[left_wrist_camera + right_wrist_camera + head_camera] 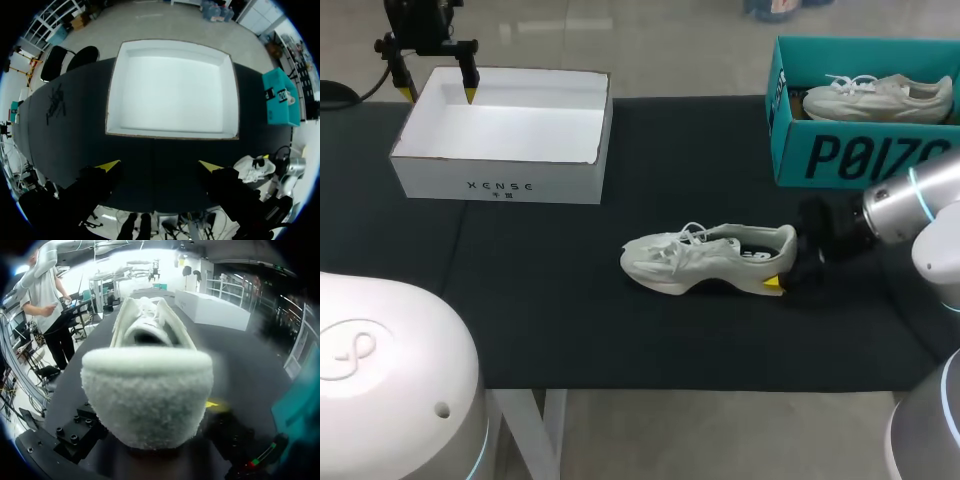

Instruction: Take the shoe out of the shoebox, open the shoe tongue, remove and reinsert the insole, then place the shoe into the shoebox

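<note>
A pale grey-white shoe (705, 258) lies on its sole in the middle of the black mat, toe to the left. My right gripper (782, 258) is at its heel, one yellow fingertip (772, 283) pressed on the near side. In the right wrist view the fuzzy heel collar (147, 390) fills the gap between the fingers, which are shut on it. An empty white shoebox (500, 185) stands at the back left. My left gripper (439, 95) hangs open over its far rim; the left wrist view looks down along that gripper (159, 166) at the box (170, 134).
A teal shoebox (860, 150) at the back right holds a second pale shoe (880, 97), close behind my right arm. The black mat (570, 330) stretches bare in front of the shoe toward the table's front edge.
</note>
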Controlling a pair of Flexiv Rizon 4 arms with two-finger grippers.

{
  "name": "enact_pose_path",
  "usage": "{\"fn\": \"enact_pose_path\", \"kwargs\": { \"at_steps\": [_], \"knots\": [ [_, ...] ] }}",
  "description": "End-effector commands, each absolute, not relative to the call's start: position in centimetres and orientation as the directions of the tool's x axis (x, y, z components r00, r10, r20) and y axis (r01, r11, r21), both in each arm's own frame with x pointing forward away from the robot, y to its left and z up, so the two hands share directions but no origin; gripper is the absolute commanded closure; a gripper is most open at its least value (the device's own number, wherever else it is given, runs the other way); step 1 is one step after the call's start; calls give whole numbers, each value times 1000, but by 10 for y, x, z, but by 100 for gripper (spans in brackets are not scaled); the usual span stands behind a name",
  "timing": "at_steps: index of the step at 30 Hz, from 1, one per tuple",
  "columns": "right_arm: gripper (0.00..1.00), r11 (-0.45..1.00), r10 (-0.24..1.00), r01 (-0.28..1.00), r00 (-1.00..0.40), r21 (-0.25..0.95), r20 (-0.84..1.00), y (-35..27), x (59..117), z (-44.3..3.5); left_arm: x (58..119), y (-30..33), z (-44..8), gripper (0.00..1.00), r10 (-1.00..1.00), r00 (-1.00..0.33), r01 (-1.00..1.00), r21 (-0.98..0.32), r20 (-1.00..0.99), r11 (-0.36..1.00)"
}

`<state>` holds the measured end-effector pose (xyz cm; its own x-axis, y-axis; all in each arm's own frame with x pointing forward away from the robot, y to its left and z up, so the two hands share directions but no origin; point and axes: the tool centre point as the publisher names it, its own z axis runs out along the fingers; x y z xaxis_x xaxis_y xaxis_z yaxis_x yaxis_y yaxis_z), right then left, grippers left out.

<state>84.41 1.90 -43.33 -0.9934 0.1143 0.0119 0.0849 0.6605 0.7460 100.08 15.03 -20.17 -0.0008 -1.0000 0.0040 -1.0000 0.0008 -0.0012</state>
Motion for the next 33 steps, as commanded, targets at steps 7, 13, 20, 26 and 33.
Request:
{"fn": "enact_pose_path", "kwargs": {
  "at_steps": [7, 13, 20, 26, 33],
  "knots": [
    [100, 673, 102, 87, -994, 735, 24, 21, 849, -441, 1000, 150, -201, 0, -1000, -1, -1000, -1, 3, 1],
    [100, 673, 102, 87, -994, 735, 24, 21, 849, -441, 1000, 150, -201, 0, -1000, -1, -1000, -1, 3, 1],
    [100, 673, 102, 87, -994, 735, 24, 21, 849, -441, 1000, 150, -201, 0, -1000, -1, -1000, -1, 3, 1],
    [100, 673, 102, 87, -994, 735, 24, 21, 849, -441, 982, 103, -186, 0, -973, 230, -971, -63, -9, -229],
    [100, 673, 102, 87, -994, 735, 24, 21, 849, -441, 967, 52, -206, 0, -986, 166, -985, -38, -1, -166]
  ]
}}
